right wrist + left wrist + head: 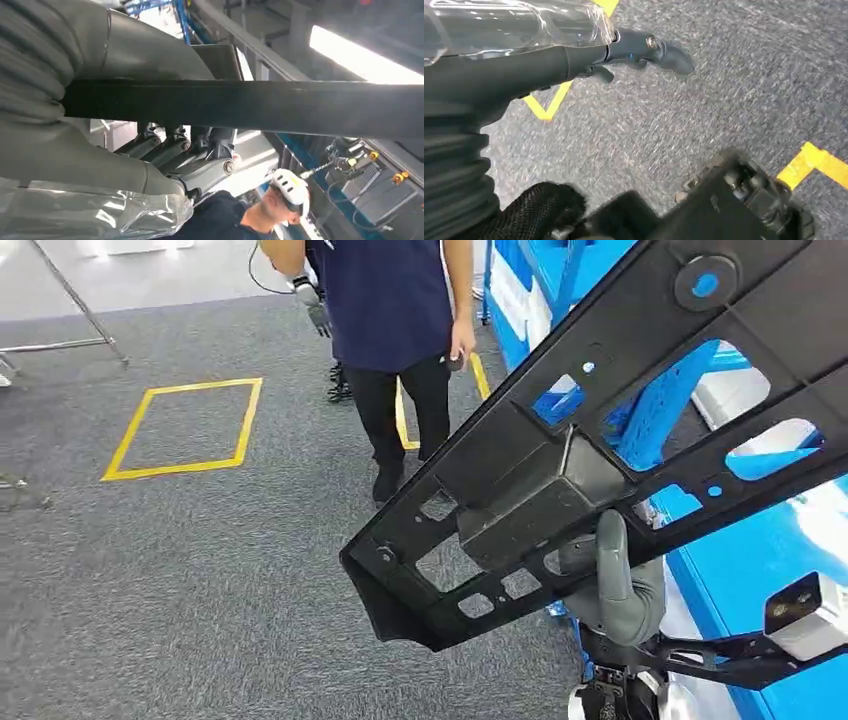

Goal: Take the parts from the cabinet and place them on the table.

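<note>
Your right hand is clamped on the big black plastic frame panel, tilted over grey carpet; left hand hangs unclenched, holding nothing.

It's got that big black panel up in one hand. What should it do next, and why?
Probably keep its grip and carry the black panel onward to find the table. The right hand holds it from beneath, high over grey carpet. A person stands close ahead, so it should turn slowly.
</note>
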Controlling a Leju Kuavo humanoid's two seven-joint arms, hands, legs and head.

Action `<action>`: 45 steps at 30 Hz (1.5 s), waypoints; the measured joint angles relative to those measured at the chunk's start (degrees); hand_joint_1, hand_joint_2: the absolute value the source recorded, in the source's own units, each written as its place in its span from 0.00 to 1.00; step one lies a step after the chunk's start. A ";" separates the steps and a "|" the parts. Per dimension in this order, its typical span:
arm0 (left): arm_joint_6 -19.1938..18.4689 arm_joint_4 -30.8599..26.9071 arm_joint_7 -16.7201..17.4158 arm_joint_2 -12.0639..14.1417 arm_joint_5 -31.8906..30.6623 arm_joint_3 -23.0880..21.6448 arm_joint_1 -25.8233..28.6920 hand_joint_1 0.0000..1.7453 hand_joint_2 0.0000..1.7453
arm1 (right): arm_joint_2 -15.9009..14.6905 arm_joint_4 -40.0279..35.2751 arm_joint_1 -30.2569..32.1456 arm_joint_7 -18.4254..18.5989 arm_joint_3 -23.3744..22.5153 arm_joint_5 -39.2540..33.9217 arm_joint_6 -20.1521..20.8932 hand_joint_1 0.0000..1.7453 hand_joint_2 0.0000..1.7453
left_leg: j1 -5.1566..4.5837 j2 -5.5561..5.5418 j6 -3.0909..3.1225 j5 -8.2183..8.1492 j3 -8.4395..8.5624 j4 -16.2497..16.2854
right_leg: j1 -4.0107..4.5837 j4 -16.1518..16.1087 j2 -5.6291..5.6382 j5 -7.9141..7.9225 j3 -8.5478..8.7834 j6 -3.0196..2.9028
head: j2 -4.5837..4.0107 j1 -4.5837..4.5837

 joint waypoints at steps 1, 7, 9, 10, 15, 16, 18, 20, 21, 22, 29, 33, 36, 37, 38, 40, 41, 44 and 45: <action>-0.07 -0.02 0.00 0.04 0.04 0.02 -0.16 0.00 1.00 | 0.00 0.00 0.04 0.04 0.00 -0.02 0.00 1.00 1.00 | 0.01 0.72 -0.06 -2.05 -2.29 4.71 | 0.24 0.01 -0.84 -0.11 0.07 -0.16 | 0.00 -0.07; 0.28 -0.20 0.20 0.02 0.09 0.04 0.08 0.00 1.00 | 0.02 0.00 0.21 0.07 0.00 -0.07 -0.04 1.00 1.00 | -1.01 3.18 1.71 3.08 1.17 -1.15 | 0.99 -0.02 -5.38 -1.28 1.38 -0.35 | 0.00 -0.11; 0.28 -0.20 0.20 0.09 0.09 0.00 0.55 0.00 1.00 | 0.00 0.00 0.36 0.02 -0.02 -0.07 -0.04 1.00 1.00 | -2.77 7.01 2.62 3.08 2.64 -5.47 | 1.34 -0.18 -6.60 -1.42 1.57 0.01 | 0.00 -0.13; 0.28 -0.20 0.20 0.24 0.15 0.02 0.55 0.00 1.00 | 0.02 0.00 0.40 0.05 -0.02 -0.07 -0.09 1.00 1.00 | -2.85 6.76 3.21 2.73 2.73 -5.92 | 1.24 -0.24 -7.26 -1.45 1.39 0.27 | 0.00 -0.13; 0.26 -0.28 0.15 0.15 0.13 0.00 0.70 0.00 1.00 | -0.02 -0.02 0.37 0.02 -0.11 -0.04 -0.15 1.00 1.00 | -1.99 2.92 3.96 3.58 4.31 -7.74 | 1.04 3.75 -2.35 -4.23 0.55 1.23 | 0.00 0.04; 0.17 -0.28 0.15 0.15 0.15 0.00 0.66 0.00 1.00 | -0.02 0.00 0.43 0.00 -0.13 -0.09 -0.18 1.00 1.00 | -1.91 2.12 4.16 3.45 4.44 -7.74 | 1.02 8.81 -1.10 -6.40 -2.25 1.22 | 0.00 0.26; -0.02 -0.31 0.15 -0.04 0.17 0.02 0.70 0.00 1.00 | -0.02 0.02 0.69 0.02 -0.13 -0.11 -0.17 1.00 1.00 | -1.94 0.41 4.29 3.34 4.51 -7.73 | 1.14 16.81 -0.69 -8.64 -7.30 1.39 | 0.00 0.28; -0.20 -0.33 0.15 -0.07 0.20 0.02 0.66 0.00 1.00 | -0.11 0.02 0.73 0.09 -0.17 -0.15 -0.17 1.00 1.00 | -1.87 -1.52 4.24 3.23 4.80 -7.70 | 1.12 15.13 -0.62 -5.47 -7.71 1.41 | 0.00 0.31; -0.28 -0.33 0.15 -0.07 0.31 0.02 0.60 0.00 1.00 | -0.11 0.02 0.69 0.09 -0.20 -0.18 -0.17 1.00 1.00 | -1.77 -2.57 4.09 3.07 5.11 -7.67 | 1.05 10.61 -0.40 -2.32 -5.99 1.38 | 0.00 0.28; -0.39 -0.37 0.15 -0.07 0.35 0.02 0.55 0.00 1.00 | -0.11 0.02 0.69 0.09 -0.20 -0.22 -0.18 1.00 1.00 | -1.65 -3.47 3.87 2.86 5.42 -7.61 | 0.92 5.41 0.50 0.70 -3.75 1.40 | 0.00 0.28; -0.04 -0.46 0.85 0.07 0.15 0.07 0.42 0.00 1.00 | -0.20 -0.35 0.57 0.31 -1.22 -1.36 -1.99 1.00 1.00 | -1.25 -5.29 2.05 1.70 4.39 -6.90 | 0.46 -1.85 1.91 1.74 -0.36 0.09 | 0.00 0.28; 0.61 -0.68 1.72 0.09 0.02 0.15 -0.06 0.00 1.00 | -0.28 -0.94 1.91 -0.37 -2.51 -2.18 -2.99 1.00 1.00 | -0.55 1.17 0.52 -4.15 -3.95 9.19 | 0.72 -1.97 -1.86 0.84 0.61 -0.72 | 0.00 -0.19; 1.14 -0.83 2.64 0.09 -0.04 0.17 0.14 0.00 1.00 | -0.28 -0.98 3.32 -0.83 -3.34 -2.91 -3.43 1.00 1.00 | -0.48 1.52 0.31 0.03 -1.93 5.04 | 0.79 -1.97 -4.21 -0.03 1.79 -0.54 | 0.00 -0.24; 1.25 -0.83 2.89 0.09 -0.09 0.17 0.47 0.00 1.00 | -0.28 -1.01 3.55 -0.96 -3.56 -3.21 -3.54 1.00 1.00 | -0.51 2.19 0.51 2.89 0.77 -0.56 | 0.81 -1.97 -4.77 -0.35 2.28 -0.40 | 0.00 -0.24; 1.31 -0.83 3.02 0.09 -0.09 0.17 0.76 0.00 1.00 | -0.28 -1.16 3.76 -1.03 -3.87 -3.23 -3.58 1.00 1.00 | -0.72 4.15 0.90 4.81 2.91 -5.50 | 0.86 -2.03 -5.25 -0.64 2.67 -0.20 | 0.00 -0.24; 1.46 -0.85 3.10 0.11 0.00 0.17 1.11 0.00 1.00 | -0.31 -1.55 4.27 -1.27 -4.39 -3.21 -3.61 1.00 1.00 | -1.87 6.08 1.77 3.40 3.98 -7.49 | 1.28 -2.09 -6.07 -0.89 2.67 0.27 | 0.00 -0.26; 1.51 -0.85 3.10 0.18 0.09 0.22 1.24 0.00 1.00 | -0.33 -1.57 4.39 -1.20 -4.55 -3.21 -3.76 1.00 1.00 | -1.99 5.65 2.00 3.35 3.80 -7.35 | 1.36 -2.13 -6.75 -0.93 2.70 0.43 | 0.00 -0.20; 1.51 -0.89 2.99 0.22 0.11 0.24 1.33 0.00 1.00 | -0.37 -1.99 4.29 -1.05 -4.90 -3.19 -3.89 1.00 1.00 | -1.35 3.48 2.87 3.80 4.35 -8.23 | 0.99 -1.88 -6.06 -1.84 3.12 1.34 | 0.00 -0.15; 1.46 -0.92 2.97 0.24 0.09 0.24 1.11 0.00 1.00 | -0.42 -2.12 4.31 -1.09 -4.98 -3.15 -3.96 1.00 1.00 | -1.30 2.81 3.07 3.79 4.50 -8.33 | 0.92 0.40 -3.26 -2.91 2.27 1.34 | 0.00 -0.18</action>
